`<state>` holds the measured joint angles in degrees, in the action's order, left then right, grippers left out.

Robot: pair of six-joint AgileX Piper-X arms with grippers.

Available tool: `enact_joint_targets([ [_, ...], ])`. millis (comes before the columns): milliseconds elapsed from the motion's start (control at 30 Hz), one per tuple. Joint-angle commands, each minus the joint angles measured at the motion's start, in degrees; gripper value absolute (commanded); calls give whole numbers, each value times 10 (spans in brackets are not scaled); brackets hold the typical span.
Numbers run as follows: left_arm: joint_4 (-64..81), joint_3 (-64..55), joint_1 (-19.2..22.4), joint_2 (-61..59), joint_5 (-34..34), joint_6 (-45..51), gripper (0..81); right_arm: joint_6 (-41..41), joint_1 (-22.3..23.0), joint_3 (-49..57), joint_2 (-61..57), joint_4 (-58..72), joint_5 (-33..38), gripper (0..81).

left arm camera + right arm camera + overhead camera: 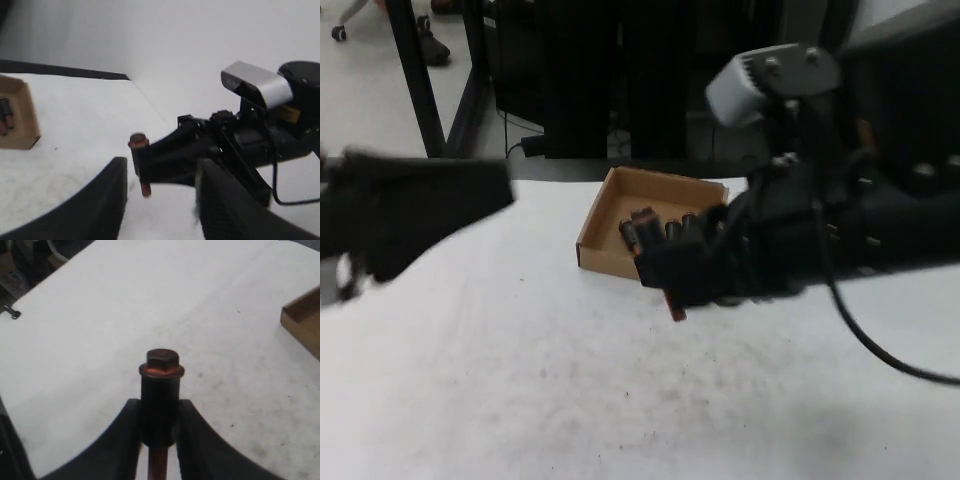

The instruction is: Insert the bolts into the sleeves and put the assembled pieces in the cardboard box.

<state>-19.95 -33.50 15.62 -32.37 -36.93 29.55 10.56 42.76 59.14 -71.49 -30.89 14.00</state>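
My right gripper [159,410] is shut on a black sleeve [159,405] with a copper-coloured hex-head bolt [161,362] through it, the shank sticking out the other end. In the high view this assembled piece [675,303] hangs well above the white bench, in front of the cardboard box [600,215]. Several dark assembled pieces [642,230] lie in the box. My left gripper [161,165] is open with nothing between its fingers and faces the right gripper [150,167] and its piece [139,150] from a short distance. The left arm [420,205] hovers at the bench's left.
The white bench top [570,380] is bare in front of and left of the box. A black cable [880,355] trails from the right arm across the bench's right side. A small metal object [12,313] lies near the bench edge.
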Motion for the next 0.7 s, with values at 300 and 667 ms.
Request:
enact_joint_targets([
  [300,-244,-4,-12,144,112,-13,413,27,-146,285,-365,1,17,2],
  [667,-265,-4,-12,153,112,-13,413,95,-163,578,-625,-146,2,2],
])
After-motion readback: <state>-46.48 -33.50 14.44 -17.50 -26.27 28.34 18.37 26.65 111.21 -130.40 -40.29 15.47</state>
